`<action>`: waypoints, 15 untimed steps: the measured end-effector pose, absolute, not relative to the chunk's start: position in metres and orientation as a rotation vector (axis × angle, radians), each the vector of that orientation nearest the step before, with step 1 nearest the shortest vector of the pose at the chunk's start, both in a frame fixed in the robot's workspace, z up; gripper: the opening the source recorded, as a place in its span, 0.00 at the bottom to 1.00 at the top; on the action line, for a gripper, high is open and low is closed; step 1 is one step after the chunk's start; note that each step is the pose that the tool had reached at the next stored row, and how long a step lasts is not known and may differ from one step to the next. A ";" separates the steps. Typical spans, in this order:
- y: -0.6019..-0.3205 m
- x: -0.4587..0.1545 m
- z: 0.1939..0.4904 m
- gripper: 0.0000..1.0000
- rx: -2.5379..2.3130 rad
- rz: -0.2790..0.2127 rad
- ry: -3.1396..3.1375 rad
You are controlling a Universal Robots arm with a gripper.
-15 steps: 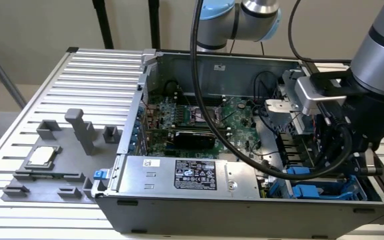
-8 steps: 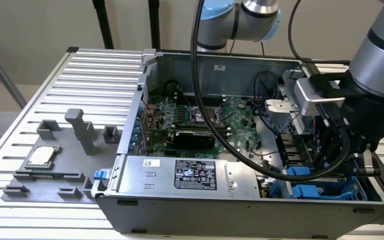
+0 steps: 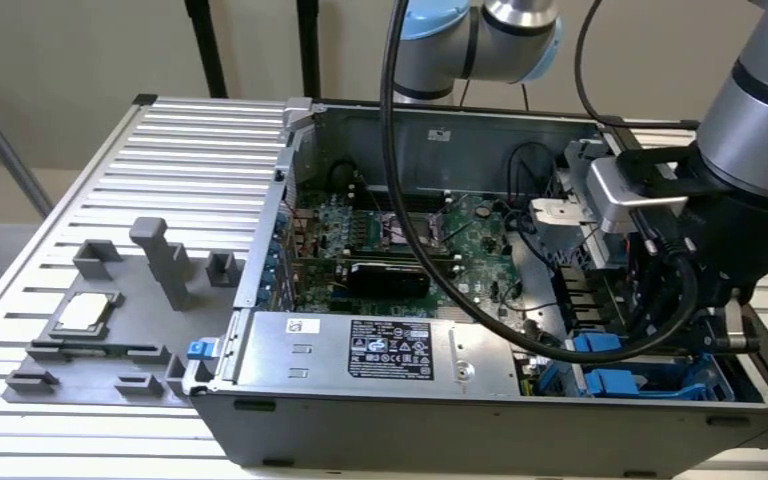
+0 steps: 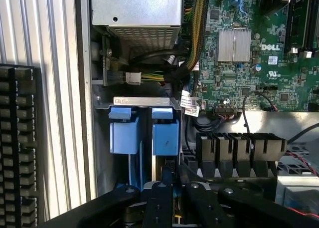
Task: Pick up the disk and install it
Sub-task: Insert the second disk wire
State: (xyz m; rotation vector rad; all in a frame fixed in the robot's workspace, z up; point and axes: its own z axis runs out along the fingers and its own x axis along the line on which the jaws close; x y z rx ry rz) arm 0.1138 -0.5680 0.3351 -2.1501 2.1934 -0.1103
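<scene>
Exterior view: an open computer case (image 3: 398,420) stands on the slatted desk (image 3: 117,150). The arm (image 3: 758,150) reaches down into the case's 5 o'clock corner, where blue carrier frames (image 3: 620,383) stand in the drive bay.

Wrist view: two blue carriers sit side by side in the bay. The disk (image 4: 165,138), the one nearer the motherboard (image 4: 249,53), stands edge-on, seated in its slot. The gripper (image 4: 174,190) straddles its near edge; whether it grasps the disk or has let go I cannot tell.

Gripper (image 4: 172,200) black fingers (image 4: 158,203) over drive bay; two blue carriers (image 4: 165,133) seated side by side beside green motherboard (image 4: 249,43)
</scene>
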 end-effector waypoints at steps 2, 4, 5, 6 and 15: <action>-0.568 0.114 0.335 1.00 -2.150 -0.110 2.193; -0.568 0.114 0.335 1.00 -2.150 -0.109 2.193; -0.568 0.114 0.337 1.00 -2.150 -0.109 2.193; -0.568 0.114 0.339 1.00 -2.150 -0.110 2.193; -0.568 0.104 0.356 1.00 -2.144 -0.118 2.187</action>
